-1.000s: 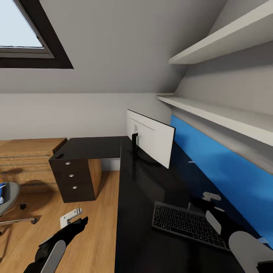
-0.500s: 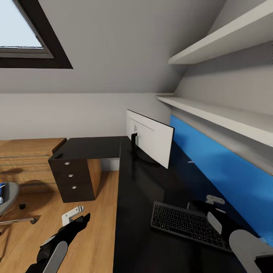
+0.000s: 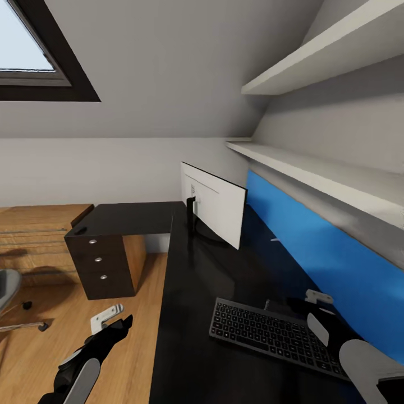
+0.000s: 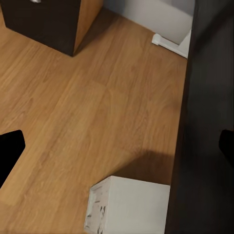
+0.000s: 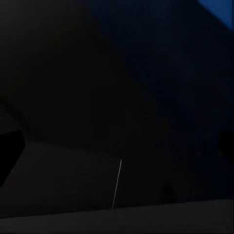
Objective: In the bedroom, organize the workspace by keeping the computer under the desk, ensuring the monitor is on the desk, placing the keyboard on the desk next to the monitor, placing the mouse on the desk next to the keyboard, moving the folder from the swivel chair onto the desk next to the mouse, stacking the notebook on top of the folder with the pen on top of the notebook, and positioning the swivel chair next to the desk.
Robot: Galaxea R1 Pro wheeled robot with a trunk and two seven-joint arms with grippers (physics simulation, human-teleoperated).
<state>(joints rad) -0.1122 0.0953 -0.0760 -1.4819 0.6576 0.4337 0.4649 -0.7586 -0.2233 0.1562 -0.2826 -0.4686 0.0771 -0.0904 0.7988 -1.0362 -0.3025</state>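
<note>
The left arm (image 3: 78, 367) reaches forward and up from the lower left of the head view, ending in the left gripper (image 3: 112, 320), which is empty with its jaws spread wide. The right arm (image 3: 367, 367) lies low at the lower right, forearm angled inward. The right gripper (image 3: 314, 300) seems to have its fingers parted and empty, though the dark wrist view leaves that uncertain.

The monitor (image 3: 216, 209) stands upright on the glossy black desk (image 3: 185, 292) near its inner corner, white back showing. The black keyboard (image 3: 275, 331) lies flat toward the desk's near end, the white computer (image 4: 129, 207) at the desk's edge on the floor, the grey swivel chair (image 3: 8, 292) well apart
</note>
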